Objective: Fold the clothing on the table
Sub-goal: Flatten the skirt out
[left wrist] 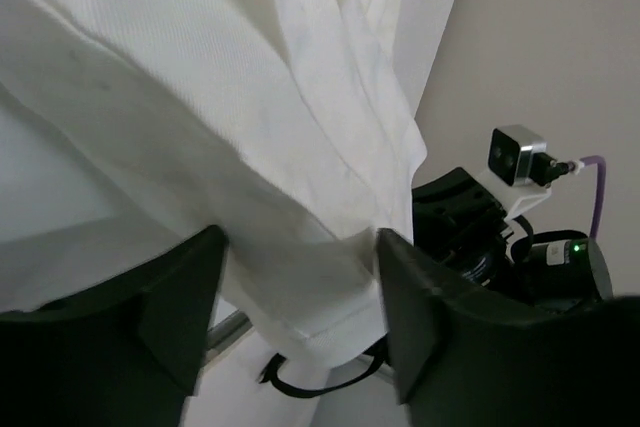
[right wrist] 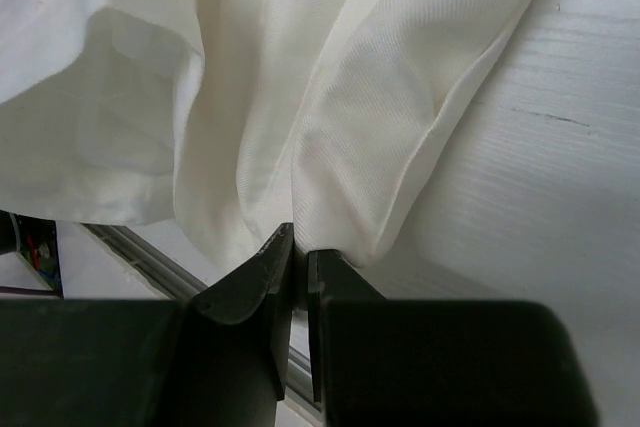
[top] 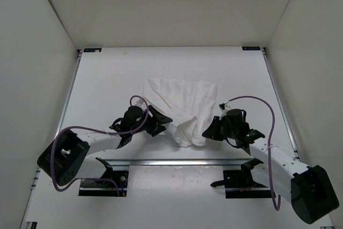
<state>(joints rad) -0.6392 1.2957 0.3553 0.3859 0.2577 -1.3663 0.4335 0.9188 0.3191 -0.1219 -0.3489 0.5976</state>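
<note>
The white clothing (top: 182, 108) lies bunched in the middle of the table (top: 107, 79), its near end drawn into a narrow fold by the front rail. My left gripper (top: 161, 122) sits at the garment's left edge. In the left wrist view its jaws stand wide apart, open (left wrist: 300, 297), with a hemmed fold of the clothing (left wrist: 300, 147) hanging loosely between the fingers (left wrist: 185, 297). My right gripper (top: 210, 131) is at the garment's near right edge. In the right wrist view it is shut (right wrist: 300, 257) on a pinched fold of the clothing (right wrist: 350, 127).
A metal rail (top: 171, 162) runs along the near table edge just below the cloth. Black brackets (top: 92, 50) mark the far corners. White walls close in on three sides. The right arm's wrist camera (left wrist: 518, 155) shows close beside the left fingers.
</note>
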